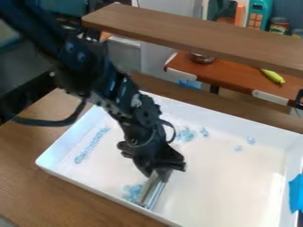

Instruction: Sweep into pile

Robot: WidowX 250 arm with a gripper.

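The black gripper (160,172) hangs low over the front part of a white tray (248,173), shut on a silvery, flat sweeping tool (153,190). The tool slants down to the tray floor near the front wall. Against its left side lies a cluster of light blue bits (131,191). A line of blue bits (91,145) runs along the tray's left part. Behind the gripper is another blue clump (186,134), and a few bits (251,140) lie scattered toward the back right.
The tray stands on a brown wooden table (35,195), with blue tape (296,193) on its right wall. A wooden shelf (195,33) crosses above the back. Behind it, a brown counter (237,77) holds a metal bowl (202,57) and a yellow-green toy (273,76).
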